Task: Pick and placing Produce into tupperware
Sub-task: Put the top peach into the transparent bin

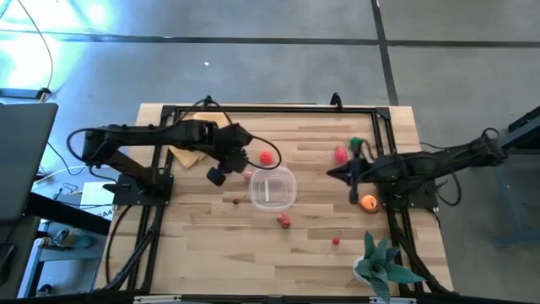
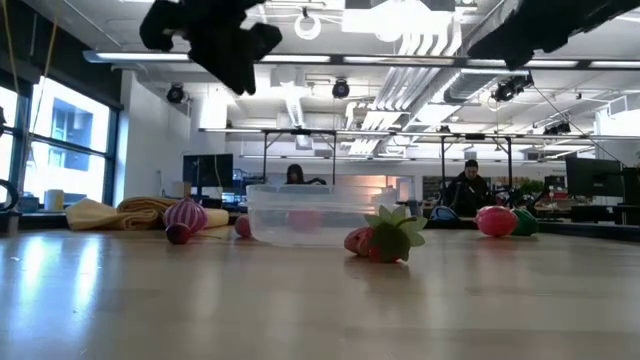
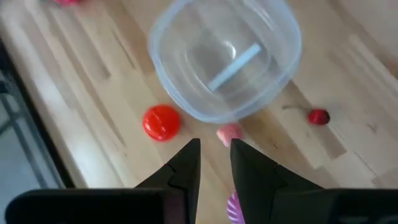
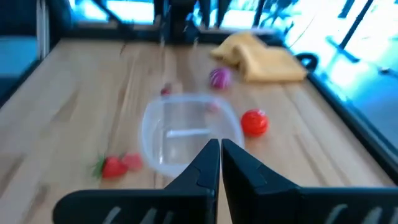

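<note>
Starting at the table's near edge in the high view, a teal potted plant (image 1: 381, 263) stands at about 5 o'clock from the tupperware (image 1: 272, 187), well apart from it. Nearer the tub, a strawberry (image 1: 284, 221) lies on the wood at its 5 o'clock and a small red piece (image 1: 336, 241) sits farther toward 4 o'clock. The tupperware itself rests near table centre and holds no produce. The left gripper (image 3: 215, 149) hovers above the table at the tub's 9 to 10 o'clock, its fingers nearly together with only a slim gap and nothing between them; a pink piece (image 3: 229, 132) lies just beyond the tips, touching or almost touching the tub wall. A red tomato (image 1: 267, 157) sits at the tub's 12 o'clock. The right gripper (image 4: 220, 147) waits at 3 o'clock, clenched and empty, an orange piece (image 1: 369, 203) just beside its arm. Risk: descending with so narrow a gap could knock the pink piece aside or shove the light tub, since the piece lies against its wall.
</note>
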`<act>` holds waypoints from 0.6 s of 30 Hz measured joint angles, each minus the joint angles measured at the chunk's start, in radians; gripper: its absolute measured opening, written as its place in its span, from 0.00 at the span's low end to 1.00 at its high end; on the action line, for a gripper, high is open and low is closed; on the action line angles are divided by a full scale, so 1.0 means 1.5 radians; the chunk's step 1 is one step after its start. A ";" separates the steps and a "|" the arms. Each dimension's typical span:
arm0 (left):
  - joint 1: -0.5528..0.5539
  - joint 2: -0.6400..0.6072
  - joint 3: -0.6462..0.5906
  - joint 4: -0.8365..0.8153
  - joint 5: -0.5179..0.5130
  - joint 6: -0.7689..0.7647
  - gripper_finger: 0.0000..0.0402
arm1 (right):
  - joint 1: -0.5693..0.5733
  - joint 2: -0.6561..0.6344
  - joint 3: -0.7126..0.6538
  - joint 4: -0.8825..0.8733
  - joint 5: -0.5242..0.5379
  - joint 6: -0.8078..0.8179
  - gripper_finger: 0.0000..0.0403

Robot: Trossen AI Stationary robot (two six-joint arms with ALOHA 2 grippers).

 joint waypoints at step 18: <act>0.017 0.005 -0.192 0.188 0.043 0.039 0.20 | -0.100 -0.111 -0.005 -0.066 -0.088 -0.017 0.02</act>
